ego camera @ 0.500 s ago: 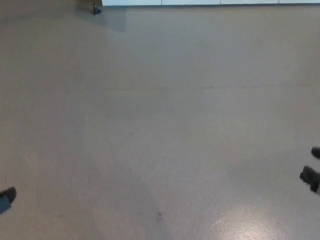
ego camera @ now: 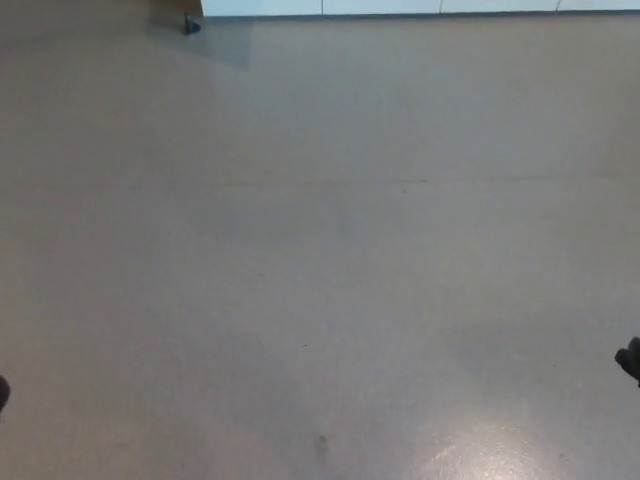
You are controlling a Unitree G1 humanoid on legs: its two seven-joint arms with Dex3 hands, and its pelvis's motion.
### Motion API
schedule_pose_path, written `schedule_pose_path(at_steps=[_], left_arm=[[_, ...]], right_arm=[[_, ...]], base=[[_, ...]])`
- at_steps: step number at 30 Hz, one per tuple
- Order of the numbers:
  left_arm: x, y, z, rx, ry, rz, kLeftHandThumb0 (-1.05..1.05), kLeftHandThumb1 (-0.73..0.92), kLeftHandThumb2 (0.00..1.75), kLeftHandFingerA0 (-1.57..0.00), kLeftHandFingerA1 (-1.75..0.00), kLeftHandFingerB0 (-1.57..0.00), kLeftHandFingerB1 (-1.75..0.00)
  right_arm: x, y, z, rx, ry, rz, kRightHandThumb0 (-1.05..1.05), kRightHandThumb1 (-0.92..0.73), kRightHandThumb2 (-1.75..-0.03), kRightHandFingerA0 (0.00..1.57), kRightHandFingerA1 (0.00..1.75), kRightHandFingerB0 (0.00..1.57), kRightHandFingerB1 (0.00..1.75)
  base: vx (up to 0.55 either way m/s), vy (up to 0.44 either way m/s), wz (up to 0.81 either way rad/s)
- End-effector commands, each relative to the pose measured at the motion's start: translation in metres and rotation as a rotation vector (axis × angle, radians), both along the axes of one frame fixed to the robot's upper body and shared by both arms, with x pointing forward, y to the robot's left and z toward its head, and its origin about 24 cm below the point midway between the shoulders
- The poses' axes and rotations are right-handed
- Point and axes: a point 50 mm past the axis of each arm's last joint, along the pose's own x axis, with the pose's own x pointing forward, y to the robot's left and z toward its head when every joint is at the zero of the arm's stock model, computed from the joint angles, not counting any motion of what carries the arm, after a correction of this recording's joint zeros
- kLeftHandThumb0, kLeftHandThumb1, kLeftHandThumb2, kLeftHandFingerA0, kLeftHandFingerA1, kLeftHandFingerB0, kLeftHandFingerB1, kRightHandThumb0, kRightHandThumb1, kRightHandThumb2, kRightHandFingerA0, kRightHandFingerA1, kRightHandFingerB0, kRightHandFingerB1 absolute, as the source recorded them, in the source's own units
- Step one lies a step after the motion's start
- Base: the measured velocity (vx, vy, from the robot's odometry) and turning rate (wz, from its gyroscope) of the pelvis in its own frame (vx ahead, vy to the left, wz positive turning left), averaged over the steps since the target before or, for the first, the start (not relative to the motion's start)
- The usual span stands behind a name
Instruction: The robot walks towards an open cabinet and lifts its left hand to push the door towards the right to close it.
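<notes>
Seemingly white cabinet (ego camera: 420, 6) base, far across floor (ego camera: 320, 250).

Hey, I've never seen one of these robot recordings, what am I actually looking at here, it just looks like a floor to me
You're right, it is mostly floor. The picture comes from a camera on a humanoid robot's head, looking down ahead of it. The dark bit at the left edge is a sliver of its left hand, and the dark bit at the right edge is part of its right hand. Too little of either shows to tell whether it is open or shut, and nothing can be seen in either. Along the top edge runs a white cabinet base, with a small dark foot near its left end. The bright patch low on the right is light reflecting off the floor.
</notes>
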Motion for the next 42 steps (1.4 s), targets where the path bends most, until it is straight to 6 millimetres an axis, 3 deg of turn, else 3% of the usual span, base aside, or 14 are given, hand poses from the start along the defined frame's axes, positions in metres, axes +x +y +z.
schedule_pose_path(at_steps=[1,10,14,20,42], left_arm=[[-0.014,0.005,-0.004,0.019,0.004,-0.014,0.01,0.61,0.58,-0.52,-0.45,-0.43,-0.4],[-0.043,0.005,-0.018,0.019,0.072,-0.02,0.0,0.6,0.57,-0.5,-0.45,-0.44,-0.41],[-0.052,0.005,-0.022,0.017,0.099,-0.026,0.0,0.68,0.6,-0.5,-0.44,-0.41,-0.39],[-0.059,0.005,-0.025,0.023,0.13,-0.021,0.04,0.66,0.59,-0.51,-0.43,-0.48,-0.41],[-0.076,0.003,-0.034,0.035,0.194,-0.023,0.0,0.65,0.59,-0.58,-0.47,-0.5,-0.43]], right_arm=[[-0.014,-0.002,-0.007,0.001,-0.002,-0.011,-0.1,-0.62,-0.58,0.59,0.58,0.46,0.5],[-0.046,-0.004,-0.025,-0.001,0.079,-0.015,-0.07,-0.64,-0.58,0.62,0.56,0.47,0.47],[-0.057,-0.003,-0.031,-0.005,0.103,-0.007,-0.1,-0.63,-0.59,0.57,0.55,0.44,0.47],[-0.066,-0.002,-0.035,-0.004,0.119,-0.012,-0.06,-0.67,-0.59,0.6,0.55,0.45,0.47],[-0.087,-0.001,-0.043,-0.01,0.171,0.01,-0.08,-0.67,-0.59,0.63,0.57,0.47,0.48]], base=[[0.16,0.217,-0.44],[0.21,0.159,0.07],[0.23,0.012,0.09],[0.36,-0.038,0.23],[0.42,0.03,-0.09]])
